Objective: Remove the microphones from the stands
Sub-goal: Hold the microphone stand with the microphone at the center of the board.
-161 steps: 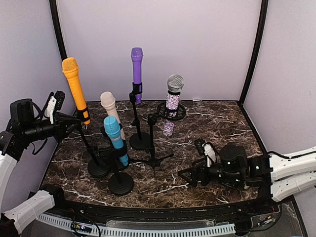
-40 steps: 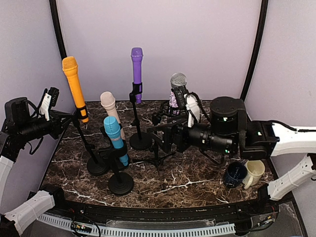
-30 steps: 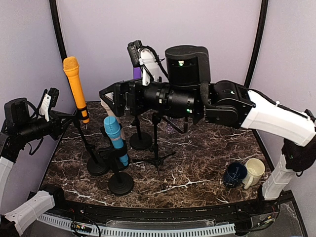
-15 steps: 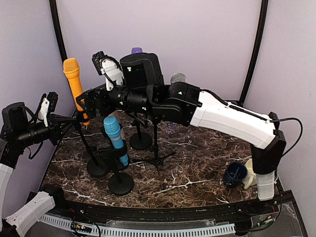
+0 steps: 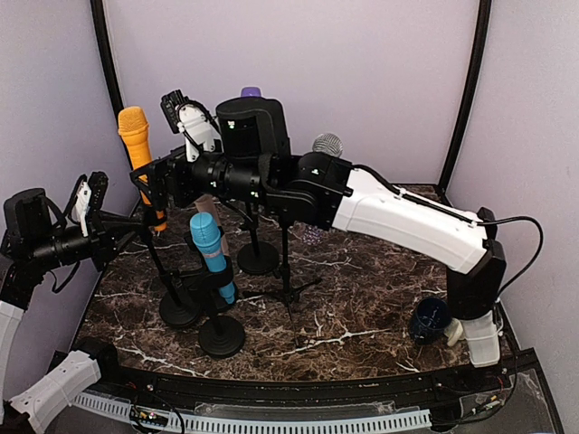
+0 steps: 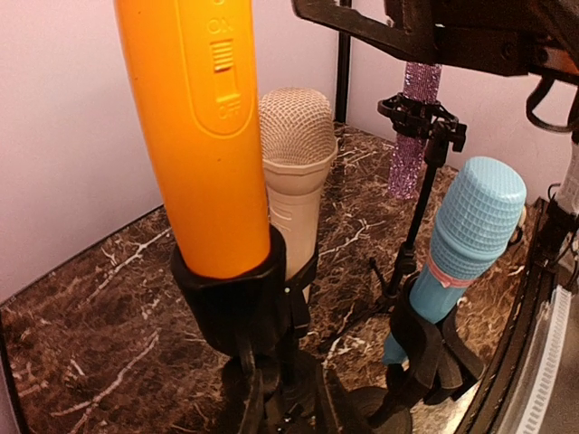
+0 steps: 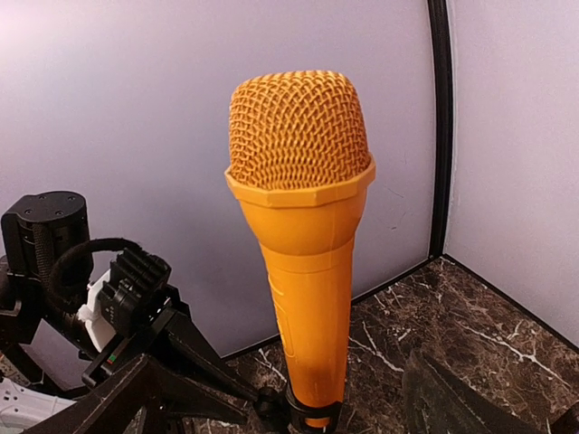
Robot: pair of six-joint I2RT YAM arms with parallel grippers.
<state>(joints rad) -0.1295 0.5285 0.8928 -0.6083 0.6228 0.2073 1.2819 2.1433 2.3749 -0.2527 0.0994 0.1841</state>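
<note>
Two grippers at the orange microphone [image 5: 137, 154]
It sits tilted in the clip of its stand [image 5: 179, 311]; the right gripper [image 5: 152, 183] spreads wide astride the handle just above that clip, the left gripper [image 5: 127, 232] pinched narrow on the stand's pole just below it

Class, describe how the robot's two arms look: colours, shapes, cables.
The right arm and left arm have white shell links joined by black cylindrical joints, with black wrists. A white-and-black camera block sits on each wrist; a thin black cable loops beside the right elbow.
</note>
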